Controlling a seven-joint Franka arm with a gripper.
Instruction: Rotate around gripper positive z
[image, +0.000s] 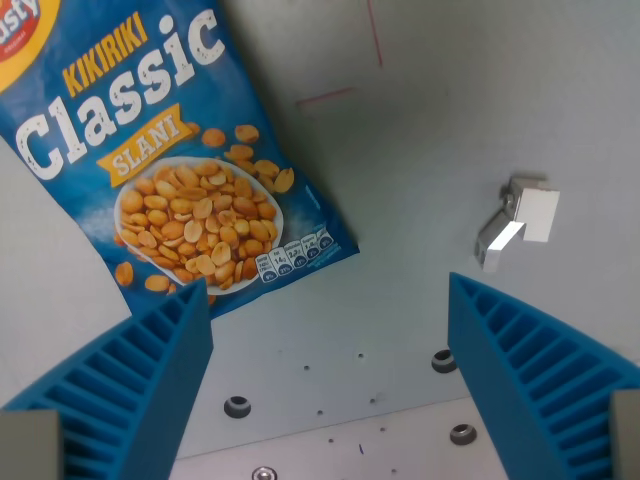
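My gripper (330, 300) hangs open above a grey table, its two blue ribbed fingers (140, 370) rising from the bottom corners of the wrist view with nothing between them. A blue peanut bag (170, 150) printed "Kikiriki Classic Slani" lies flat and tilted at the wrist view's upper left. Its lower edge passes behind the tip of the left finger; I cannot tell whether they touch.
A small white block with a metal bracket (518, 222) sits on the table at the wrist view's right. Thin red lines (372, 35) mark the surface at the top. Several screw holes (443, 360) dot the table near the bottom.
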